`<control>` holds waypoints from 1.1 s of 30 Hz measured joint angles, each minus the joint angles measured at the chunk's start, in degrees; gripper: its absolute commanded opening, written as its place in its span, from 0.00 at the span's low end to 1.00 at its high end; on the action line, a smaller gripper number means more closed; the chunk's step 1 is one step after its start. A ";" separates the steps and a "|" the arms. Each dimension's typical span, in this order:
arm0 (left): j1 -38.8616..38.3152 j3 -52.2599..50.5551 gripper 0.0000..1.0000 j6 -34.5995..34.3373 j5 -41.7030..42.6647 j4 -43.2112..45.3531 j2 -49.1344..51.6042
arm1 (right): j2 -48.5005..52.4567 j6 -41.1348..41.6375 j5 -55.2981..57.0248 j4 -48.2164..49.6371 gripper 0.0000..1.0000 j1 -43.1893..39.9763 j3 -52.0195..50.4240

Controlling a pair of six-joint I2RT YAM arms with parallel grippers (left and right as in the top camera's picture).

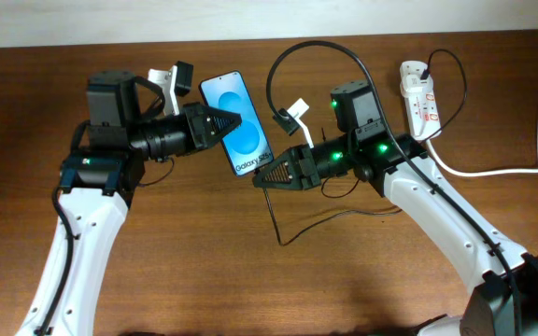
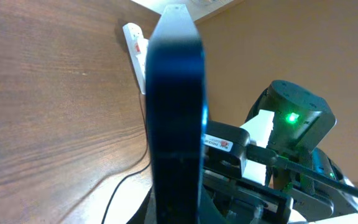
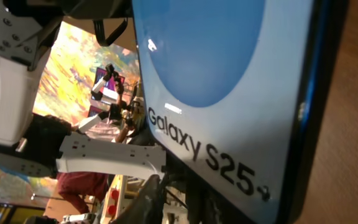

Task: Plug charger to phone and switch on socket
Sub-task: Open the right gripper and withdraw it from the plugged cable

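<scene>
My left gripper is shut on the phone and holds it off the table, blue screen up. In the left wrist view the phone shows edge-on. My right gripper is at the phone's lower end, below the black text line. The phone fills the right wrist view and hides the fingertips, so how the jaws stand there is unclear. The charger's thin black cable trails from that gripper down across the table; the cable also shows beside the phone. The white socket lies at the far right.
A thick white cord runs from the socket to the right edge. A black cable loop arches above the right arm. The socket lies behind the phone in the left wrist view. The right wrist housing shows a green light.
</scene>
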 measured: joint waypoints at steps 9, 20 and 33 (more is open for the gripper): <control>0.31 -2.10 0.00 -1.27 1.99 4.92 0.02 | -0.02 0.70 -1.79 -2.19 0.55 -0.46 0.57; -0.35 -3.32 0.00 -13.20 14.38 14.69 0.20 | -0.13 -0.22 -1.29 -2.75 0.74 -0.57 2.80; 0.87 -3.32 0.00 3.32 17.55 15.50 0.20 | -0.13 -12.33 -10.49 -10.51 0.99 -7.78 3.23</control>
